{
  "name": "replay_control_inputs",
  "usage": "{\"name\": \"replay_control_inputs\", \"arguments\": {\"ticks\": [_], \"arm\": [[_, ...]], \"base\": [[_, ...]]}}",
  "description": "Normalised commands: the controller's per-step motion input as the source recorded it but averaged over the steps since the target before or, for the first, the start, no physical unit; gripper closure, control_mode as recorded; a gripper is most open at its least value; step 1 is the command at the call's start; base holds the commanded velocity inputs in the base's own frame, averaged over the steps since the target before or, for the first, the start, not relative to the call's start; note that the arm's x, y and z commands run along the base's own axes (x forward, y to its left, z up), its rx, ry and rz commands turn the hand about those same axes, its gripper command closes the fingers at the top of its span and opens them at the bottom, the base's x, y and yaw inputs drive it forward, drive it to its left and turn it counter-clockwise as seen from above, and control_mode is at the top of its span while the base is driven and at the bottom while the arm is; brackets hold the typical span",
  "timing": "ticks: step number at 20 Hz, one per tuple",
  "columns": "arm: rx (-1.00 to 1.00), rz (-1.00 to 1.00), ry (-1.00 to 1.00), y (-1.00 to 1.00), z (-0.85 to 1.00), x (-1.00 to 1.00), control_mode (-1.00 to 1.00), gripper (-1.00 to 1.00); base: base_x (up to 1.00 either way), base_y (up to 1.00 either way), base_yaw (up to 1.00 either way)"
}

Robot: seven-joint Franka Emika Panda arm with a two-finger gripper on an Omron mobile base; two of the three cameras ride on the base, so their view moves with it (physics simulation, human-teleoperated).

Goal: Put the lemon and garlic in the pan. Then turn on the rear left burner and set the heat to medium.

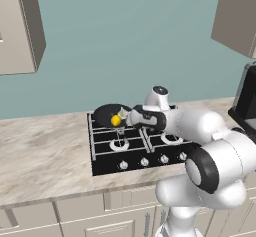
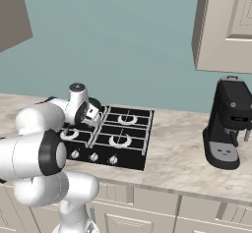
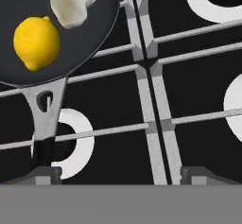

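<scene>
From the hand camera I see my gripper (image 3: 116, 176) with its jaws spread wide, one dark fingertip (image 3: 43, 175) at 7 o'clock and the other at 5 o'clock, nothing between them and nothing touched. They hang over the black cooktop (image 3: 198, 76), above the grey grate bars that cross near the middle of the view.

Just past the 7 o'clock fingertip lies a silvery burner ring (image 3: 78, 145), and over it runs the handle of the pan (image 3: 80, 38). The handle's long axis runs from 7 o'clock up toward 11 o'clock, its free end pointing back at my left fingertip, and I cannot tell whether it touches that tip.

The pan's round black body sits further out at 11 o'clock, well off the line between my jaws. Inside it, the lemon (image 3: 36, 42) lies near the rim closest to me, its long axis tilted so the nub points toward 1 o'clock. The garlic (image 3: 72, 3) sits just beyond it at about 1 o'clock of the lemon, close beside it but not clearly touching.

In the left base camera the pan (image 1: 105, 113) rests on the cooktop's far left corner, over the rear left burner, with the lemon (image 1: 116, 120) at its near right edge, beside my wrist.
</scene>
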Motion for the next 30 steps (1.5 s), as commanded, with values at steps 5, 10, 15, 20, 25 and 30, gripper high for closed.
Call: {"name": "replay_control_inputs", "arguments": {"ticks": [5,10,15,20,25,30], "arm": [[0.01,-0.15,0.28,0.00,0.00,-0.21,-1.00,-1.00],[0.00,-0.06,0.42,0.00,0.00,0.05,-1.00,-1.00],[0.02,0.03,0.14,0.00,0.00,0.01,-1.00,-1.00],[0.01,0.08,-0.04,0.00,-0.18,-0.18,-1.00,-1.00],[0.00,0.09,-0.08,0.00,-0.20,-0.28,-1.00,-1.00],[0.00,0.07,-0.02,0.00,-0.13,-0.38,-1.00,-1.00]], "base": [[0.00,0.00,0.00],[0.00,0.00,0.00],[0.00,0.00,0.00],[0.00,0.00,0.00],[0.00,0.00,0.00],[0.00,0.00,0.00]]}}
